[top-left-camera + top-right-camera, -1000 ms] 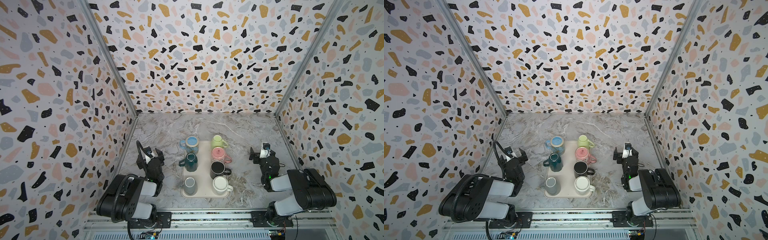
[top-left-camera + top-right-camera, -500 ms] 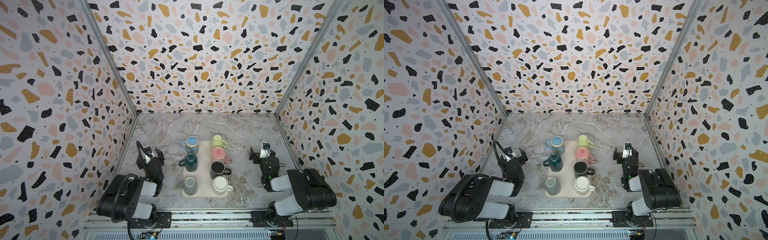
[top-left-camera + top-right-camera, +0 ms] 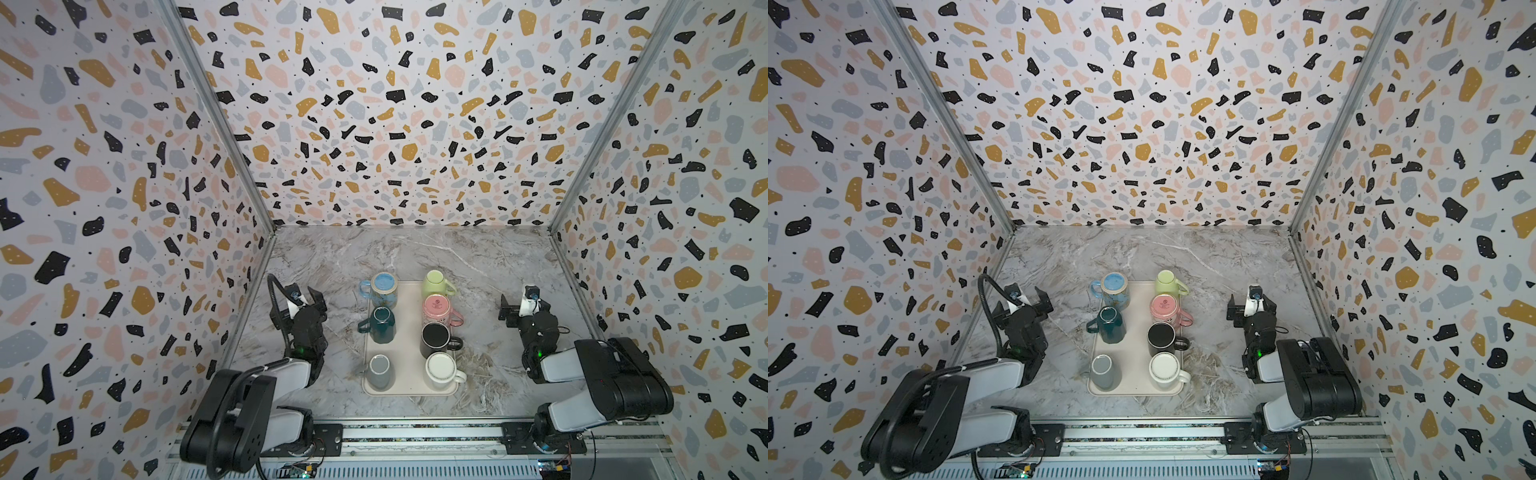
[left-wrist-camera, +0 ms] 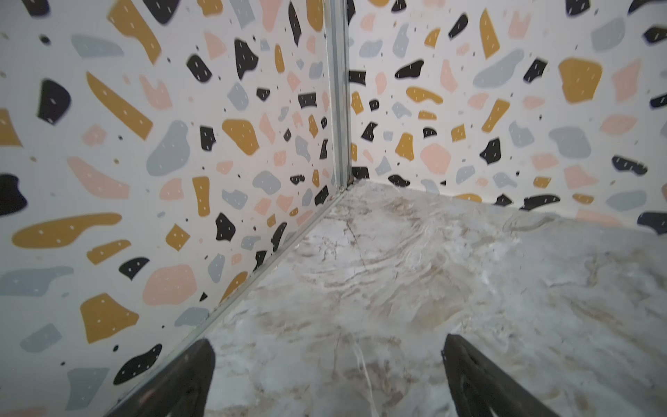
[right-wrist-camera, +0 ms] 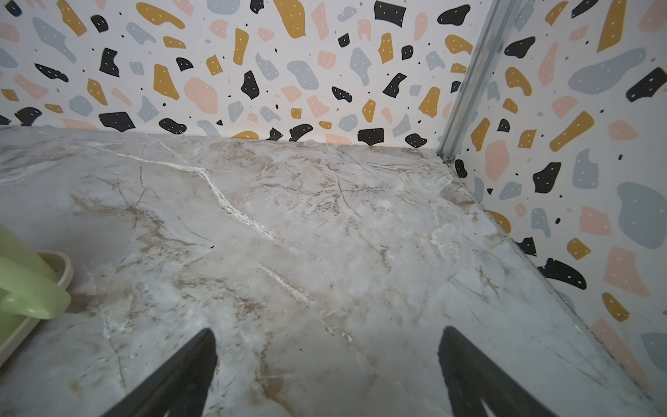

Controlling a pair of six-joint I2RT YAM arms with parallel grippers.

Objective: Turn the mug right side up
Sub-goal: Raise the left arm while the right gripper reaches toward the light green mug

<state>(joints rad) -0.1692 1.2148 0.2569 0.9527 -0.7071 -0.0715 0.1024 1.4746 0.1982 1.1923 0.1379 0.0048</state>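
Note:
Several mugs stand in two rows on a beige tray (image 3: 405, 370) in both top views. The pink mug (image 3: 437, 308) and the light green mug (image 3: 435, 282) stand base up. The white (image 3: 440, 369), grey (image 3: 379, 370) and teal (image 3: 381, 322) mugs also stand base up. I cannot tell which way up the blue mug (image 3: 383, 287) is. My left gripper (image 3: 305, 294) is open and empty over the marble, left of the tray. My right gripper (image 3: 523, 305) is open and empty, right of the tray. The right wrist view shows the green mug (image 5: 21, 281) at its edge.
Terrazzo-patterned walls close in the marble table (image 3: 415, 249) on three sides, with metal corner posts (image 4: 339, 90). Both arm bases sit on a rail (image 3: 415, 436) along the front edge. The left wrist view faces the back left corner.

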